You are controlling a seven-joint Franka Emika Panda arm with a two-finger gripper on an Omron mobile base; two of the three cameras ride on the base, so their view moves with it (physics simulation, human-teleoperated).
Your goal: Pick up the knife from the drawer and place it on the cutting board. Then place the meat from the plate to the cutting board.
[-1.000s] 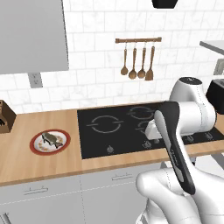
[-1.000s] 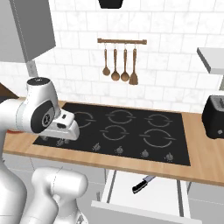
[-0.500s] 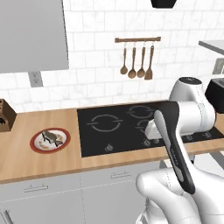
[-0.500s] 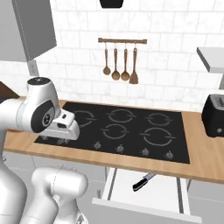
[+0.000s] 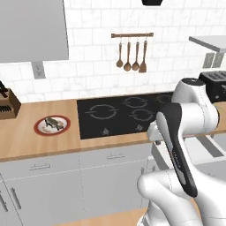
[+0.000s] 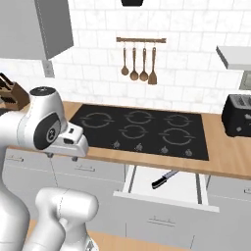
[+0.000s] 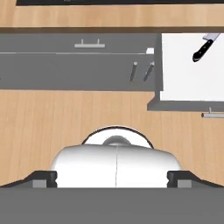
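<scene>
The view is clearly shifting since the earlier frames: the base is backing away from the counter, and the arm is sitting in the same folded pose while I am watching. The gripper [image 7: 112,177] is hanging wide open and holding nothing, pointing down at the floor in front of the cabinets.

The knife [image 6: 164,179] is lying loose in the open drawer [image 6: 162,198], blade toward the stove [image 6: 142,128], near the drawer's back. The meat [image 5: 53,123] is resting on the plate [image 5: 52,125], well apart on the counter [image 5: 26,137] left of the stove. I am not finding the cutting board, so I cannot tell where it lies.

What I am worrying about: the knife is flat and thin on a smooth white floor, so a shallow pinch could skate it away or tip it against the drawer wall. Coming down too close to the counter lip above the drawer could knock the hand on that edge.

Room looks generous above the drawer's front half, tighter toward the back under the counter overhang. The drawer's handle [image 7: 213,115] is sticking out toward me.
</scene>
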